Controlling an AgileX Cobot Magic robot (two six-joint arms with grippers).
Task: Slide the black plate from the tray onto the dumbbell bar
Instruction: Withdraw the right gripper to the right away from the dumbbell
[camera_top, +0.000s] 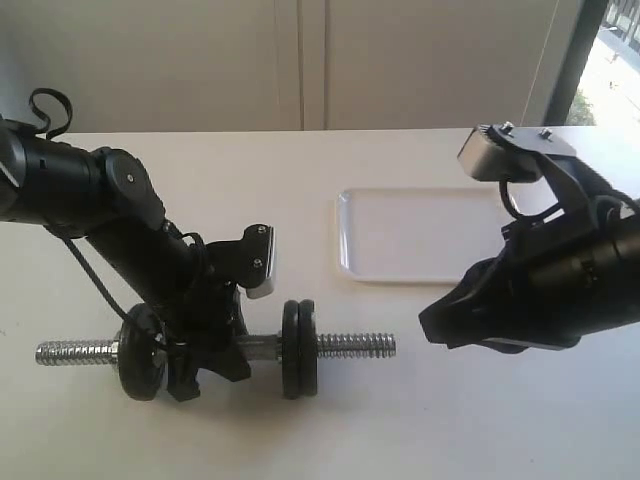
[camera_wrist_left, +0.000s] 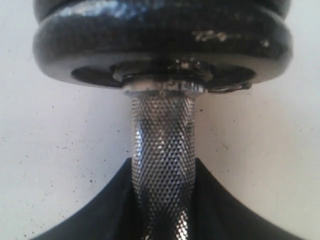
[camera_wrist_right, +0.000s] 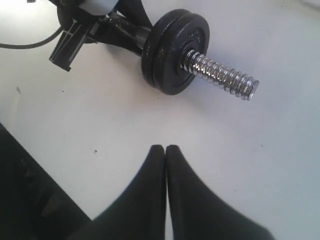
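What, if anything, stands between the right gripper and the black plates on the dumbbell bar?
Nothing visible: only bare table and the dumbbell bar's threaded end lie between the shut right gripper and the black plates.

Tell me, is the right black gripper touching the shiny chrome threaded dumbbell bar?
Apart. The right wrist view shows bare white table between the shut right gripper and the chrome dumbbell bar.

Black arms (camera_top: 100, 200), silver wrist cameras (camera_top: 495, 155), looped black cable (camera_top: 48, 105), tapered fingers (camera_wrist_right: 192, 200)
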